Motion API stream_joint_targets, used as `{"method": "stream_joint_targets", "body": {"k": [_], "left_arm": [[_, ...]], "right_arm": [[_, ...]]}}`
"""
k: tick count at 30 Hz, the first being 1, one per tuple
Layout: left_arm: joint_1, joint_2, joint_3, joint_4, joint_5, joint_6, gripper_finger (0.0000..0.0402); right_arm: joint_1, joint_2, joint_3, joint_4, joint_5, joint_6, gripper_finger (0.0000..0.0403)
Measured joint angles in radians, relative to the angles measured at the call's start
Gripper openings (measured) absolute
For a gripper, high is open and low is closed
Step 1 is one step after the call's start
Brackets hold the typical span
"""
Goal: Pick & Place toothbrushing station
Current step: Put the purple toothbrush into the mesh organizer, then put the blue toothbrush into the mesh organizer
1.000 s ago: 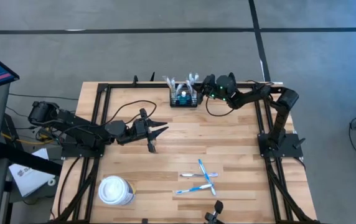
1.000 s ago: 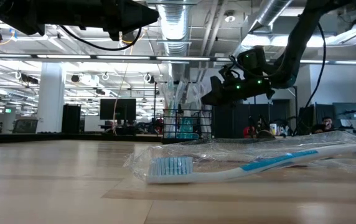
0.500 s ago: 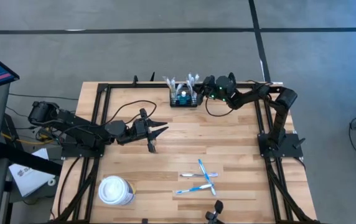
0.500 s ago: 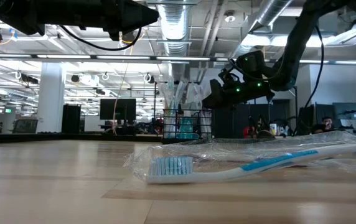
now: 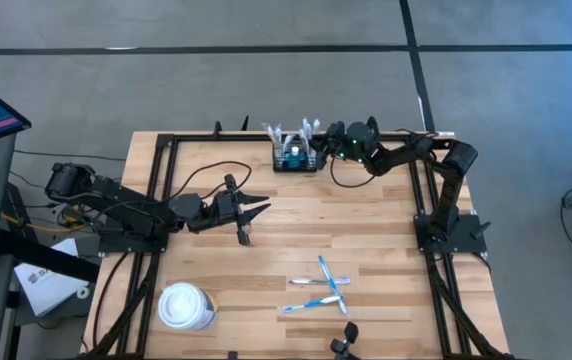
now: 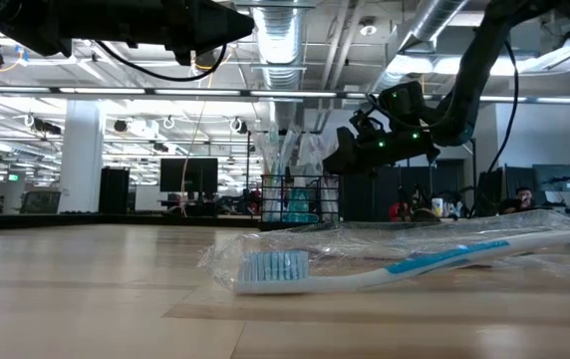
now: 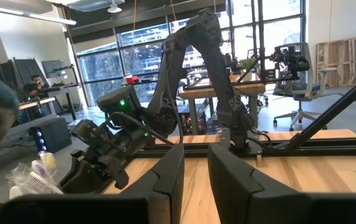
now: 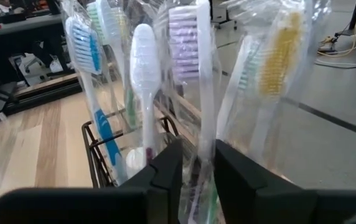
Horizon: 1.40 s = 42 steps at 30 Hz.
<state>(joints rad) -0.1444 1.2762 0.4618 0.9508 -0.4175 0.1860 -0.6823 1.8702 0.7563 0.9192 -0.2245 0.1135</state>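
The toothbrushing station, a black wire-mesh organiser point(image 5: 296, 158), stands at the table's far edge with several wrapped toothbrushes upright in it. It also shows in the low view point(image 6: 290, 199) and the right wrist view point(image 8: 103, 127). My right gripper point(image 5: 321, 142) is at its right side, among the toothbrush tops, its fingers close on either side of a purple-bristled wrapped toothbrush point(image 8: 187, 43). My left gripper point(image 5: 264, 208) hovers over the table's left middle, empty, with its fingers close together in the left wrist view point(image 7: 196, 155). My right gripper has the purple-bristled toothbrush's wrapped handle point(image 8: 204, 124) between its two fingers, below the bristles. The fingers come from the table's right, slanting slightly down, and lie across the handle. The toothbrush stands upright with its lower end in the organiser.
Wrapped blue-and-white toothbrushes point(image 5: 324, 285) lie crossed on the table near its front, right before the low camera point(image 6: 365, 264). A white lidded paper cup point(image 5: 186, 305) stands at the front left. Black frame rails point(image 5: 156, 200) run along the table's sides.
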Motion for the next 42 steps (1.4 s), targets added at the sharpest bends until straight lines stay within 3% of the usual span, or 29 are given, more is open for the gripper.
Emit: {"method": "stream_joint_targets", "body": {"k": [20, 36, 42], "left_arm": [[0.000, 0.000, 0.000, 0.000, 0.000, 0.000, 0.0067], [0.000, 0.000, 0.000, 0.000, 0.000, 0.000, 0.0067], [0.000, 0.000, 0.000, 0.000, 0.000, 0.000, 0.0067]], "right_arm": [[-0.014, -0.128, 0.000, -0.143, -0.006, -0.019, 0.0127], [-0.011, -0.254, 0.000, -0.384, -0.006, -0.070, 0.0135], [0.019, -0.330, 0.000, -0.551, -0.012, -0.105, 0.0135]]}}
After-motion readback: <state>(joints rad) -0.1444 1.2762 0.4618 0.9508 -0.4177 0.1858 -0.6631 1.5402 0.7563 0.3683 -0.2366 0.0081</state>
